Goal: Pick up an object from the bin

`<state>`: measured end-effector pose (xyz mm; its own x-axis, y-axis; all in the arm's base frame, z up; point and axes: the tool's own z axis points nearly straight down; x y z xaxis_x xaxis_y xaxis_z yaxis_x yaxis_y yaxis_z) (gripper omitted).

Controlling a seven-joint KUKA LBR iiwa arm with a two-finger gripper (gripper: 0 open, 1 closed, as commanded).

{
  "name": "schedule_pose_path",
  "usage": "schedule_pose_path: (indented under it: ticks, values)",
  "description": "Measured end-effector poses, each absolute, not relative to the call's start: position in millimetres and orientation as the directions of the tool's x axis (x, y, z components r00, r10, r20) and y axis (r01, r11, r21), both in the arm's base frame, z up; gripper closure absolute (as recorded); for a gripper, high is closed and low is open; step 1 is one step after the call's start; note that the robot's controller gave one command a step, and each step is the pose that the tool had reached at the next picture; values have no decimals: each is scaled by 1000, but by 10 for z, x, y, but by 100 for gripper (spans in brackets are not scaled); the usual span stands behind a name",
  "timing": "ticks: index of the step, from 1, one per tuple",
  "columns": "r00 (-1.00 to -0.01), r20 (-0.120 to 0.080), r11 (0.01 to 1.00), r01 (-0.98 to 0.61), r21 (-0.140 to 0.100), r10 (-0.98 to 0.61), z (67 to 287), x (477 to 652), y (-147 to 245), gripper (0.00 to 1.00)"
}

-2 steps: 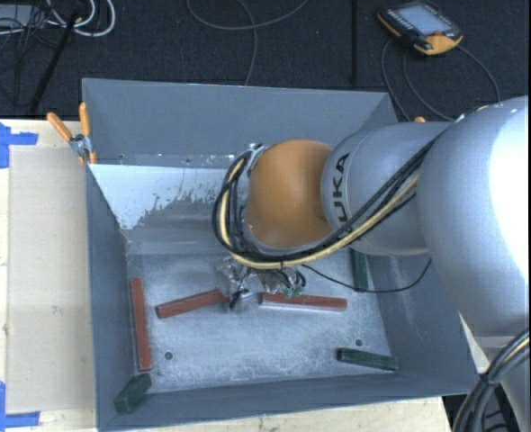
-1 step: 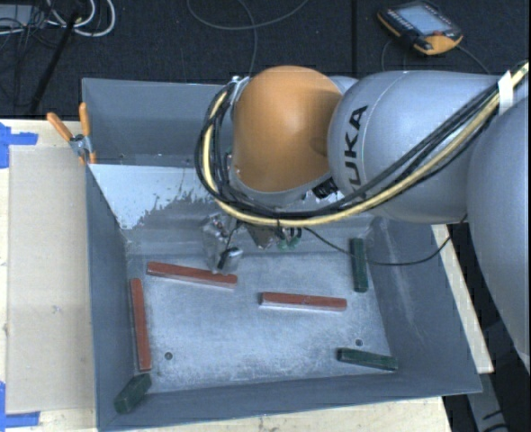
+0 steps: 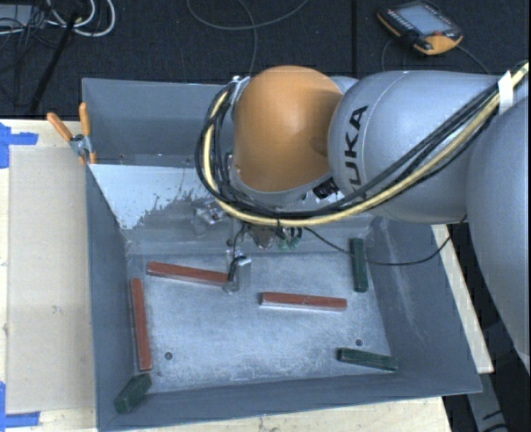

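My gripper hangs below the orange wrist cover, low in the middle of the bin. Its tip is at the right end of a flat red-brown bar that lies nearly level across the bin's left half. Whether it touches or holds that bar I cannot tell. A second red-brown bar lies just to the right of the gripper and a little nearer the front, apart from it.
A third red-brown bar lies lengthwise along the left wall. Dark green sticks lie at the right wall, the front right and the front left corner. The arm and its cover hide the back of the bin.
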<state>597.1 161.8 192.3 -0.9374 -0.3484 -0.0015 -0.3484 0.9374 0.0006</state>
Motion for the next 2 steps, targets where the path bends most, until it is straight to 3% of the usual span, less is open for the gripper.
schedule_pose_path:
  ticks: [1,2]
  values:
    - [-938,-1,938,-348,1,-348,1923,5972,1615,0]
    - [-923,-8,923,-385,-1,-385,1388,6105,1743,0]
